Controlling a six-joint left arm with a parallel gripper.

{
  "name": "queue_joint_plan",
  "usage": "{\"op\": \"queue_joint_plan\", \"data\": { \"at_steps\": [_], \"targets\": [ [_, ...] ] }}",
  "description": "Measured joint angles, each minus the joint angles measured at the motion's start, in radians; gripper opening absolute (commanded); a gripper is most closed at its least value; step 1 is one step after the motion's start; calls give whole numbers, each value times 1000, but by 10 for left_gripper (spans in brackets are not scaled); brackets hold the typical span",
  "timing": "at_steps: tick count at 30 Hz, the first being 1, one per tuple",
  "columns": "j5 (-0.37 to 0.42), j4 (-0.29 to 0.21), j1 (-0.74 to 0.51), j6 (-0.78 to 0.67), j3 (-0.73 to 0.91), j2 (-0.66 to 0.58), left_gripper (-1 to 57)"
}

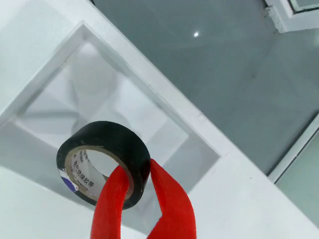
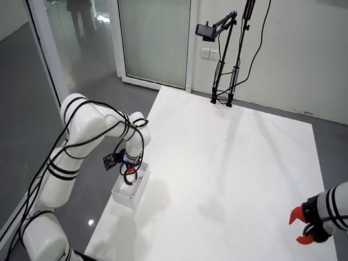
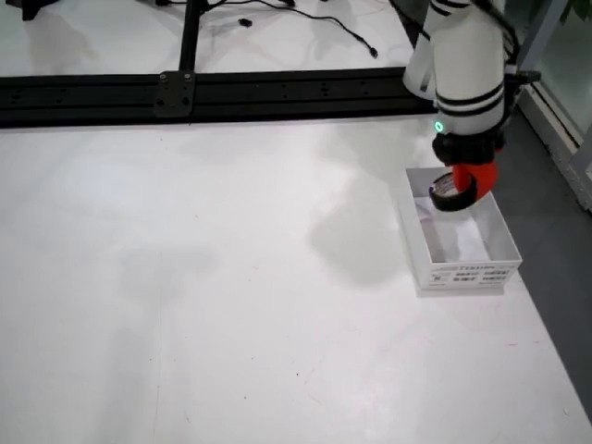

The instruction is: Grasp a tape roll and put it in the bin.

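While it hangs above the open white bin, the red gripper has its jaws closed on the black tape roll.

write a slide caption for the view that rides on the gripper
Red gripper holding a black roll of electrical tape by its wall above the open white rectangular bin.

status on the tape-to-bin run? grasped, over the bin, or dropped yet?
Done: the grasp. The gripper has its red fingers shut on the black tape roll, one inside the hole and one outside. In hand: the roll hangs over the open white bin, seen in the view riding on the gripper and the fixed table view. Left: opening the fingers to drop it.
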Motion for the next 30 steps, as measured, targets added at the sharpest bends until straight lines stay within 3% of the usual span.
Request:
{"op": "queue_joint_plan", "data": {
  "at_steps": [8, 14, 19, 22, 27, 30],
  "targets": [
    [-32, -1, -4, -14, -1, 45, -3],
    [-44, -3, 0, -20, -1, 65, 185],
    [-55, -3, 5, -23, -1, 75, 229],
    [-66, -4, 8, -24, -1, 79, 206],
    [-82, -4, 8, -26, -1, 84, -6],
    [-86, -5, 4, -27, -1, 87, -6]
  ]
}}
